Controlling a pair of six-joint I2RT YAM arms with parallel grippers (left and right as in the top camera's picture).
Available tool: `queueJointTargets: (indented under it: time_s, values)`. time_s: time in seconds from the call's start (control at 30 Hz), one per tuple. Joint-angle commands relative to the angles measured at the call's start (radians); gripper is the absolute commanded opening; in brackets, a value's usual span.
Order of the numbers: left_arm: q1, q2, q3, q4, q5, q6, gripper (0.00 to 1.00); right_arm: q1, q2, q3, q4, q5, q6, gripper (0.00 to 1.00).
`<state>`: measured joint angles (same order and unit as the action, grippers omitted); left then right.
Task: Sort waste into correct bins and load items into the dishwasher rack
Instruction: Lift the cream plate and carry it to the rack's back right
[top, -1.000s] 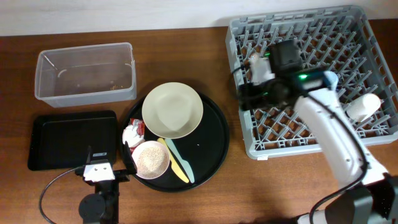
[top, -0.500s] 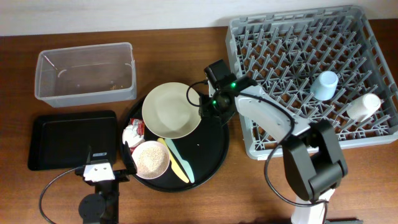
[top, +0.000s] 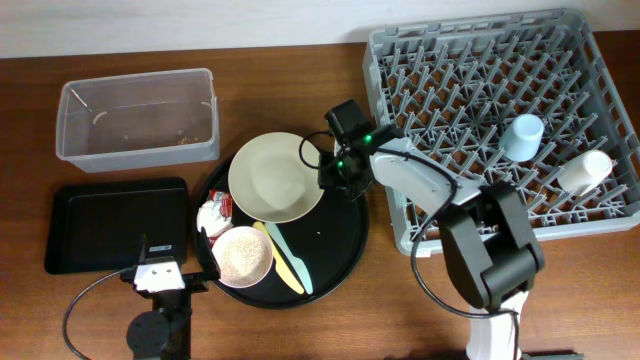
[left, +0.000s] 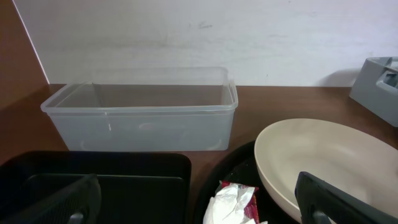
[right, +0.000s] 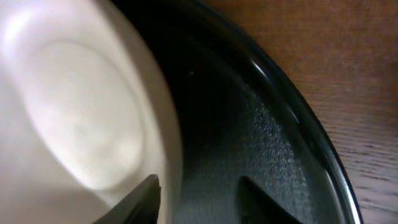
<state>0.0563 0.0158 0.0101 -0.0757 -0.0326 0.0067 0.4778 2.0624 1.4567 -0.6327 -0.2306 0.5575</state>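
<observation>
The cream-yellow plate (top: 277, 177) lies on the round black tray (top: 345, 245). My right gripper (top: 333, 172) is open at the plate's right edge. In the right wrist view its jaws (right: 199, 199) straddle the plate's rim (right: 74, 112), one finger over the plate and one over the tray (right: 267, 143). A white bowl of rice grains (top: 243, 255), the red-printed wrapper (top: 213, 213), a yellow utensil (top: 290, 272) and a green utensil (top: 287, 250) also lie on the tray. My left gripper (top: 168, 270) is open and empty, raised in front of the wrapper (left: 233, 202). The light blue cup (top: 522, 137) and white cup (top: 585, 170) sit in the grey rack (top: 480, 60).
The clear tub (top: 135, 115) stands at the back left with a few crumbs inside. The black rectangular tray (top: 115, 225) lies in front of it. Both show in the left wrist view, the tub (left: 143, 115) and the tray (left: 93, 180), with the rack's corner (left: 379, 81) at far right.
My right arm has left the rack and come down to the plate's right edge. The blue cup now stands uncovered in the rack. The left arm has not moved.
</observation>
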Motion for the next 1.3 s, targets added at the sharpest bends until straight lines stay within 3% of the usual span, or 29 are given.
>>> queueJointTargets:
  time_s: [0.0,0.13,0.37,0.73,0.93,1.1,1.27]
  values:
    - [-0.002,-0.004,-0.001,-0.008,0.011,0.008,0.99,0.008,0.019,0.013,0.019,-0.020,0.023,0.34]
    - [-0.002,-0.004,-0.001,-0.008,0.011,0.008,0.99,0.005,0.009,0.014,0.023,-0.020,0.003,0.27]
    - [-0.002,-0.004,-0.001,-0.008,0.011,0.008,0.99,0.005,-0.045,0.016,0.016,0.006,-0.045,0.04]
    - [-0.002,-0.004,-0.001,-0.008,0.011,0.008,0.99,0.005,-0.195,0.017,-0.061,0.157,-0.141,0.04]
    - [-0.002,-0.004,-0.001,-0.008,0.011,0.008,1.00,0.006,-0.300,0.108,-0.220,0.431,-0.248,0.04]
    - [-0.002,-0.004,-0.001,-0.008,0.011,0.008,0.99,0.006,-0.334,0.328,-0.386,0.812,-0.385,0.04]
    - [-0.002,-0.004,-0.001,-0.008,0.011,0.008,0.99,-0.011,-0.334,0.416,-0.312,1.158,-0.673,0.04]
